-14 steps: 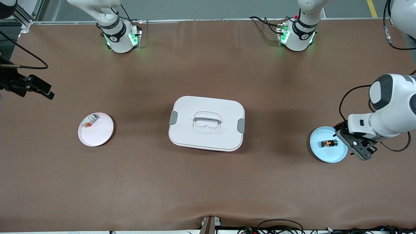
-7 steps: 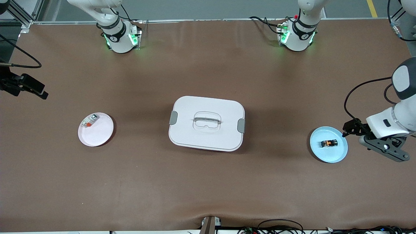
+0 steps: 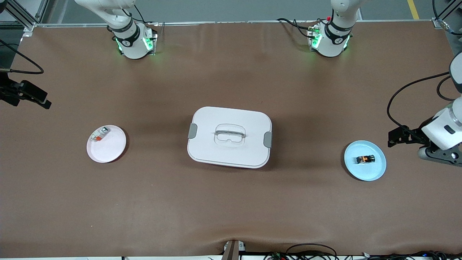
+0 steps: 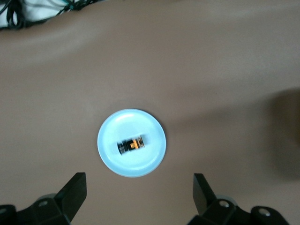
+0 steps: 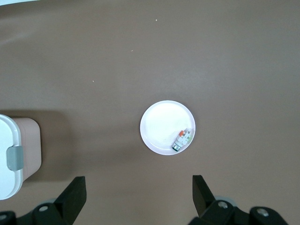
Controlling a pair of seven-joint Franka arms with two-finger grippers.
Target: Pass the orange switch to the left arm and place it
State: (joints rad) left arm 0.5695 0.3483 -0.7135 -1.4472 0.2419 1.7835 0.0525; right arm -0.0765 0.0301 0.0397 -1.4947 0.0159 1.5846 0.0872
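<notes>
Front view has the switch (image 3: 365,159) on the blue plate (image 3: 375,171) near the left arm's desk end, box (image 3: 229,137) mid-desk. Wrist views show both end effectors (image 4: 138,194) (image 5: 138,197) spread, empty.

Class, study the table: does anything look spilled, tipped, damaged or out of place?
Nothing stands out. The orange switch lies on the blue plate, a white component on the pink plate, and the box sits closed between them.

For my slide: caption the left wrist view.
Open left gripper above the blue plate holding the orange switch.
</notes>
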